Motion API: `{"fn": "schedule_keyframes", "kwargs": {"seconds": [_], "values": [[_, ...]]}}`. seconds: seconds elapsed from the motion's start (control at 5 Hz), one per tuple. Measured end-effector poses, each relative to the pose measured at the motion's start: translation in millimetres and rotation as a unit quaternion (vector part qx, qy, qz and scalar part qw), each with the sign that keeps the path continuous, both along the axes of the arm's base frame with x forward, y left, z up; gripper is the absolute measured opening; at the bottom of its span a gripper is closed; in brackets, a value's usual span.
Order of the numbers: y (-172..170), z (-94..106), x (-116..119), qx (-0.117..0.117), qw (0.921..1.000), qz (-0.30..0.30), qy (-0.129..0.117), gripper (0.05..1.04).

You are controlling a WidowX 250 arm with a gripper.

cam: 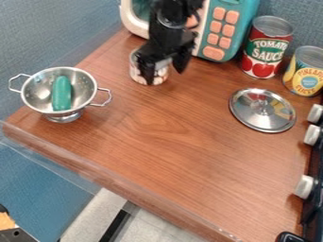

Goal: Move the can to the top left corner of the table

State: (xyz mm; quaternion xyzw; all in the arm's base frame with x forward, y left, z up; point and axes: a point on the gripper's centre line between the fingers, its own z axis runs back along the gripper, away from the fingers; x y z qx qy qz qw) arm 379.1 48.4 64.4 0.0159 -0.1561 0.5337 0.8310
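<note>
My gripper (165,76) hangs at the upper middle of the table in the camera view, low over a small light-coloured can (160,74) with dark and reddish marks. It is open, its two fingers spread apart. One finger covers the can's middle from this angle, and the other hangs just right of the can. The can stands upright on the wooden table (170,127), in front of the toy microwave, its top partly hidden by the gripper.
A teal and white toy microwave (214,50) stands behind. Left is a metal colander (84,103) holding a green object (62,93). Right are a red can (262,54), a yellow-labelled can (306,73), a metal lid (262,116) and stove knobs (304,186).
</note>
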Motion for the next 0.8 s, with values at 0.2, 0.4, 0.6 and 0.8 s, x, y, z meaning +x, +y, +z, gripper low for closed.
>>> {"fn": "schedule_keyframes", "kwargs": {"seconds": [0.2,0.4,0.6,0.8], "values": [[17.2,6.7,7.7,0.017,0.9997,0.015,-0.01,0.999],[21.2,7.1,7.2,0.013,0.9995,0.026,-0.011,1.0],[6.9,23.4,1.0,-0.012,0.9996,0.012,-0.022,0.999],[-8.2,49.5,-3.8,-0.001,0.9989,-0.01,-0.046,0.999]]}}
